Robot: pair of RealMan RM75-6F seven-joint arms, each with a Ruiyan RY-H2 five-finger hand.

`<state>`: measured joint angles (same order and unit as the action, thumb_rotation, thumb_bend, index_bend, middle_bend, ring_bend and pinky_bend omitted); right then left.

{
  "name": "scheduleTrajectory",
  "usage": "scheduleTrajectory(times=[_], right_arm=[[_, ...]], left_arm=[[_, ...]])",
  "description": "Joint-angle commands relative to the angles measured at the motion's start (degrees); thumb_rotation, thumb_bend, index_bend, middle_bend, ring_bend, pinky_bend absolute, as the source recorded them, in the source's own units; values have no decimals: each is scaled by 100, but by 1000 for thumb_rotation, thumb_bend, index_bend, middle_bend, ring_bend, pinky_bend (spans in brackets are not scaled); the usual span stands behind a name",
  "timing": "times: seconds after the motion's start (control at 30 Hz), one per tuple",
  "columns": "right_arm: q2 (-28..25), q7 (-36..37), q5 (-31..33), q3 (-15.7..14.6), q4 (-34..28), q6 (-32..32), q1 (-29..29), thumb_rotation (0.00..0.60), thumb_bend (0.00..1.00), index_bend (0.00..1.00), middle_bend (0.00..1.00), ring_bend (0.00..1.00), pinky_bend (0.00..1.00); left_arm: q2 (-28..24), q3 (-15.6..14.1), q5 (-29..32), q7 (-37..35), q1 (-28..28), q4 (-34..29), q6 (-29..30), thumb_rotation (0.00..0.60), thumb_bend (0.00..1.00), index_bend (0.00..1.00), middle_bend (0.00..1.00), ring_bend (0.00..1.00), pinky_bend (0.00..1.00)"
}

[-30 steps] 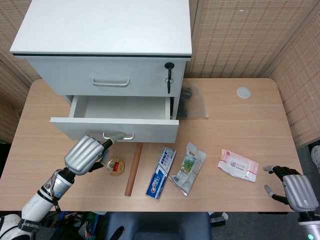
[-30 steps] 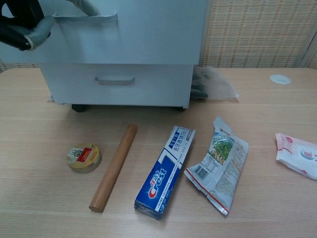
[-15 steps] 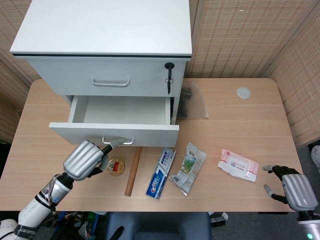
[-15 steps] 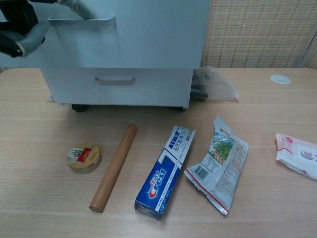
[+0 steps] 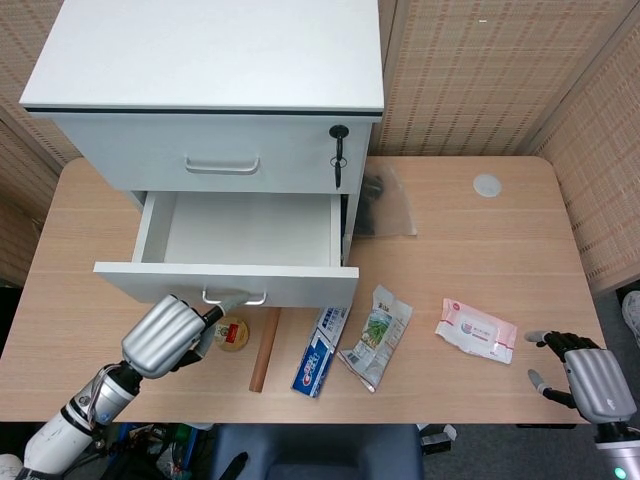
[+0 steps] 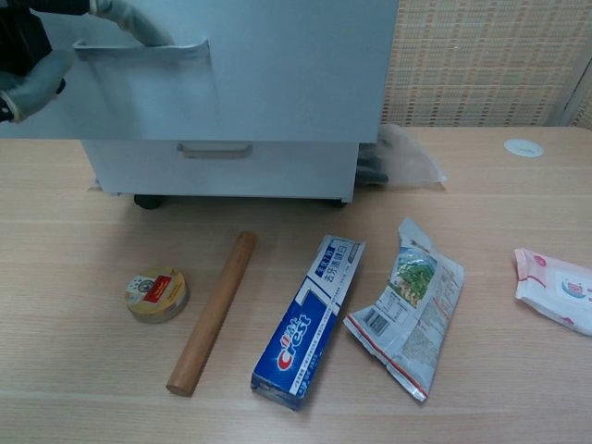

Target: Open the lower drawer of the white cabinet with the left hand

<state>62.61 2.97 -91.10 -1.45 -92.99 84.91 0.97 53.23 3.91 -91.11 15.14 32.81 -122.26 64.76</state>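
Observation:
The white cabinet (image 5: 215,60) stands at the back left of the table. In the head view the lower of its two visible drawers (image 5: 235,245) is pulled out and shows nothing inside. My left hand (image 5: 165,335) is just in front of the drawer front, its fingers hooked on the metal handle (image 5: 235,297). In the chest view the left hand (image 6: 28,55) grips that handle (image 6: 139,48) at the top left; a shut drawer front (image 6: 215,162) shows below it. My right hand (image 5: 590,380) hangs at the table's front right corner, fingers apart, holding nothing.
Under and in front of the drawer lie a round tin (image 5: 232,333), a wooden rolling pin (image 5: 266,340), a blue toothpaste box (image 5: 320,345) and a snack bag (image 5: 377,335). A pink wipes pack (image 5: 476,330) lies to the right. A key (image 5: 339,150) sits in the cabinet lock.
The drawer has slid further out toward the table's front, and my left hand has drawn back with the handle. The right hand has stayed still.

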Motion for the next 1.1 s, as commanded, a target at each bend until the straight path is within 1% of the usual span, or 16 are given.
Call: scheduleTrajectory(times=[0.03, 0.2, 0.27, 0.33, 0.4, 0.57, 0.67, 0.77, 0.9, 1.0, 1.1], right_arm=[[0, 2, -7, 2, 1, 8, 0, 600, 249, 336, 408, 364, 407], [-3, 15, -10, 6, 4, 33, -8, 600, 249, 336, 409, 364, 407], [-8, 28, -9, 10, 6, 46, -13, 600, 249, 336, 408, 364, 407], [-13, 44, -11, 15, 12, 59, -15, 600, 249, 336, 409, 364, 407], [-21, 58, -12, 19, 17, 68, -16, 600, 249, 336, 409, 364, 407], [-39, 105, 3, 36, 42, 97, -26, 600, 249, 336, 409, 364, 407], [-40, 139, 19, 41, 69, 107, -35, 600, 249, 336, 409, 364, 407], [-41, 167, 35, 44, 89, 88, -29, 600, 249, 336, 409, 364, 407], [-33, 195, 38, 53, 109, 72, -15, 600, 249, 336, 409, 364, 407], [-11, 219, 46, 55, 132, 52, -6, 600, 249, 336, 409, 364, 407], [13, 244, 64, 56, 163, 32, -2, 600, 249, 336, 409, 364, 407]], left_arm=[[-62, -45, -94, 7, -60, -58, 39, 600, 757, 156, 962, 1000, 1000], [-170, -129, -295, -18, -203, -163, 170, 600, 757, 153, 954, 995, 1000], [-179, -137, -407, -93, -306, -173, 353, 600, 755, 144, 936, 980, 1000], [-179, -134, -492, -159, -424, -145, 565, 600, 742, 131, 908, 951, 1000], [-186, -137, -532, -212, -533, -123, 741, 600, 707, 113, 877, 912, 1000], [-225, -224, -581, -315, -908, -48, 1205, 600, 664, 110, 809, 818, 1000], [-241, -341, -558, -355, -1184, 17, 1460, 600, 634, 136, 770, 767, 1000], [-239, -480, -517, -301, -1489, 125, 1708, 600, 615, 205, 737, 730, 996], [-190, -629, -382, -137, -1869, 287, 1987, 600, 563, 316, 695, 683, 906], [12, -661, -178, 68, -2138, 509, 2209, 600, 512, 352, 685, 650, 850], [329, -654, 43, 281, -2376, 826, 2409, 600, 488, 379, 676, 609, 756]])
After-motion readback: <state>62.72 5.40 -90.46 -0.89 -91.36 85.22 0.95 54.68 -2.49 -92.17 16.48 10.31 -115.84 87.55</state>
